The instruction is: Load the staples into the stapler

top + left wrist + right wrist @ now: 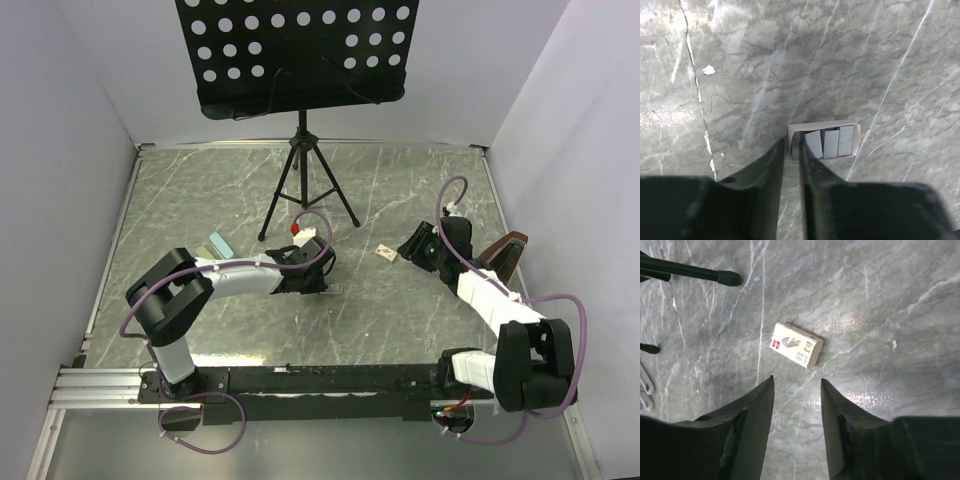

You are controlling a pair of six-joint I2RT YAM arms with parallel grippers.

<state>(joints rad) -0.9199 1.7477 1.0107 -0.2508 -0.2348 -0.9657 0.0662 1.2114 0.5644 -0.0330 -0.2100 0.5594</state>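
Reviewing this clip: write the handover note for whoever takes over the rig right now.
Left gripper: jaws barely apart, astride one wall of the staple tray; grip unclear.
Right gripper: open, empty, just short of the box sleeve.
Grey staple strips lie in the tray, mid-table.
Done: tray is out of its sleeve.
Left: lift out a strip, open a stapler, load it. Neither the teal stapler nor the dark red one is being touched.
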